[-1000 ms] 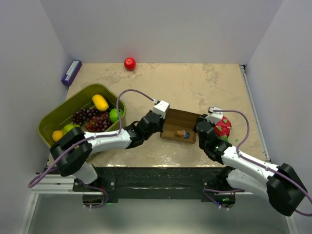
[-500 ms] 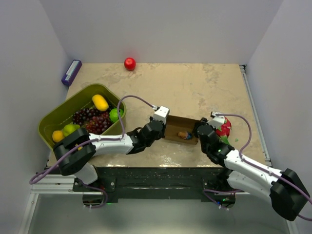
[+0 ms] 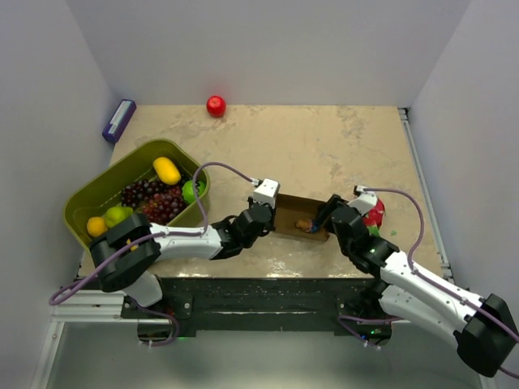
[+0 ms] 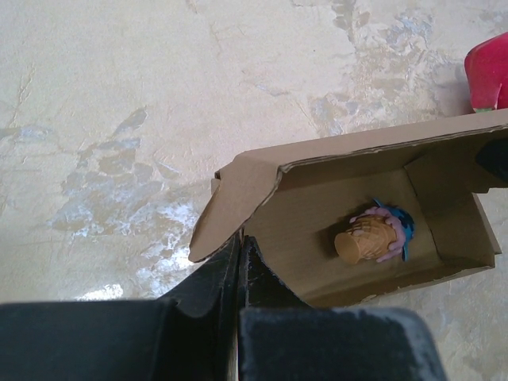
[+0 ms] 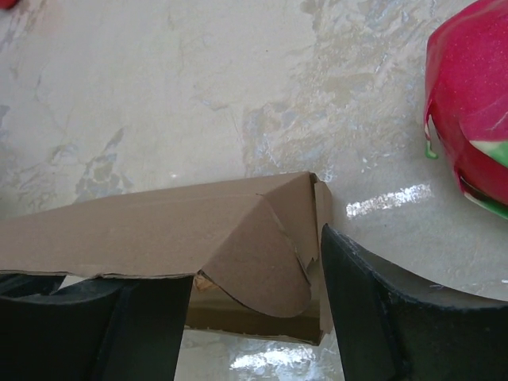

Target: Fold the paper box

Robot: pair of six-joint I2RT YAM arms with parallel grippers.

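The paper box (image 3: 302, 219) is brown cardboard, lying open near the table's front edge between both arms. A small toy ice-cream cone (image 4: 369, 236) lies inside it. My left gripper (image 3: 272, 215) is shut on the box's left end wall, and in the left wrist view its fingers (image 4: 214, 294) pinch the cardboard beside a loose flap (image 4: 222, 210). My right gripper (image 3: 327, 214) is open at the box's right end. In the right wrist view its fingers (image 5: 373, 309) stand either side of the rounded end flap (image 5: 262, 254) without squeezing it.
A red and green dragon fruit (image 3: 373, 212) lies just right of the box, close to the right gripper (image 5: 246, 266). An olive-green basket (image 3: 91, 193) of fruit stands at the left. A red ball (image 3: 216, 105) and a purple block (image 3: 118, 120) sit along the back.
The right gripper has opened and let go of the box's right end. The box has shifted slightly toward the front edge with the left gripper still on it.
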